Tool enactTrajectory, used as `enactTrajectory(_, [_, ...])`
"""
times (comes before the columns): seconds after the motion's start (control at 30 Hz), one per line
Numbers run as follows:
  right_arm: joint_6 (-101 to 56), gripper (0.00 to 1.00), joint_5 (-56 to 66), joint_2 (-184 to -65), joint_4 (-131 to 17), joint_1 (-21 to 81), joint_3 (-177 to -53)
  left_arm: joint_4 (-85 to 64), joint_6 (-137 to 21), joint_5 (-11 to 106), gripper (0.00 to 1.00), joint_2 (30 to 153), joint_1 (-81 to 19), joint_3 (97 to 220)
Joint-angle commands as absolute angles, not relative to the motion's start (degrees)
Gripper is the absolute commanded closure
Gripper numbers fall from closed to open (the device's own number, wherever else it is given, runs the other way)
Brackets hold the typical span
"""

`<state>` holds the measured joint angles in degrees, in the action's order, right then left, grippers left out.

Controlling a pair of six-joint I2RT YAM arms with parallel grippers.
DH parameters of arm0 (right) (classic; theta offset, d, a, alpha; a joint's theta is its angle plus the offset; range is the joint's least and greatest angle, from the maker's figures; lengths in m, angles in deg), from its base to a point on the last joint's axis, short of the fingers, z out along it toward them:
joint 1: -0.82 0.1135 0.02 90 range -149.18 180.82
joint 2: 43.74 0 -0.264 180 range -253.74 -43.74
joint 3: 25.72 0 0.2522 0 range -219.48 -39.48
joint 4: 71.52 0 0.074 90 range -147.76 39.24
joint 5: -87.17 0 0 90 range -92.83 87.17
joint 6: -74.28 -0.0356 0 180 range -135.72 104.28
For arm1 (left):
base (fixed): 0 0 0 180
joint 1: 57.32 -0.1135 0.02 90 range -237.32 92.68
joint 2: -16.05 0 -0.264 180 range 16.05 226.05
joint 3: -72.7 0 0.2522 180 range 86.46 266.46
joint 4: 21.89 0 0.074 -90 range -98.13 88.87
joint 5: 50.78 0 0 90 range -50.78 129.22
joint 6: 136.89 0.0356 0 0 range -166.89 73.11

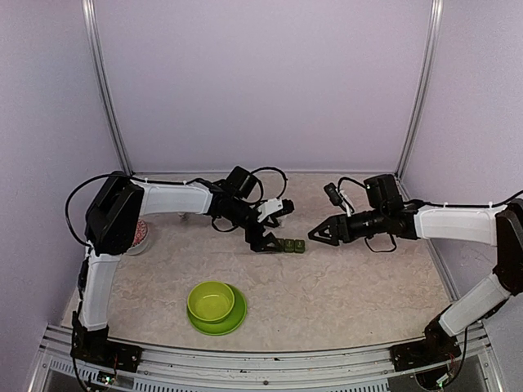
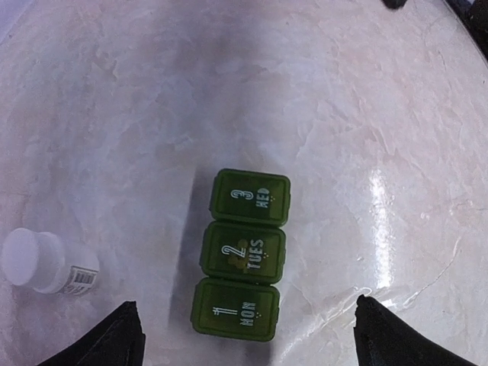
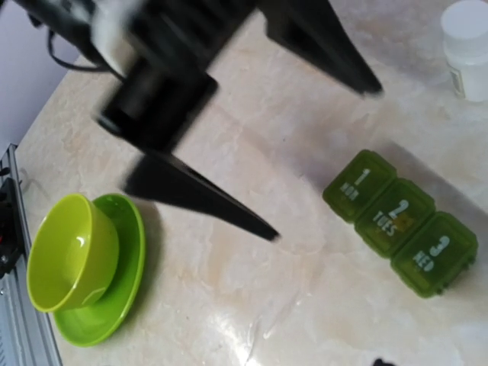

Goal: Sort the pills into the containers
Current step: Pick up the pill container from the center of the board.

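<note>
The dark green pill box (image 1: 288, 245) lies mid-table with three shut lids marked 1 MON (image 2: 236, 309), 2 TUES (image 2: 244, 252) and 3 WED (image 2: 250, 197). A yellowish blotch shows on the TUES lid. My left gripper (image 1: 268, 227) is open and empty, hovering above the box at its MON end, with the fingertips (image 2: 114, 339) wide on either side. My right gripper (image 1: 314, 237) points at the box from the right, a little apart. Only a dark sliver of it shows in the right wrist view, so its opening is unclear. The box also shows there (image 3: 400, 221). No loose pills are visible.
A white pill bottle (image 2: 46, 263) stands upright left of the box and also shows in the right wrist view (image 3: 465, 46). A lime-green bowl (image 1: 211, 300) on its plate (image 1: 233, 320) stands near the front. A round dish (image 1: 144, 235) sits at the left edge.
</note>
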<state>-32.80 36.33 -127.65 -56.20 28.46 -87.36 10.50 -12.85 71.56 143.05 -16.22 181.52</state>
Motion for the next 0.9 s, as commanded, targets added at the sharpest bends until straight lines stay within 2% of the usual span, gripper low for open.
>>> enactTrajectory(0.0, [-33.3, 0.30, 35.4, -124.8, -55.5, 27.6, -85.5, 18.1, -6.9, 67.2, 0.09, 147.5, -14.1, 185.8])
enactTrajectory(0.23, [-33.9, 0.30, 35.4, -123.5, -56.0, 27.4, -84.0, 16.6, -7.2, 64.3, 0.16, 148.9, -13.4, 185.6])
enactTrajectory(0.53, [-34.3, 0.30, 35.5, -123.6, -56.7, 27.3, -83.1, 14.1, -9.2, 62.4, 0.31, 149.5, -13.0, 185.3])
enactTrajectory(0.87, [-34.2, 0.30, 35.6, -124.2, -57.4, 27.1, -82.7, 10.7, -9.1, 57.5, 0.34, 149.4, -11.4, 183.7])
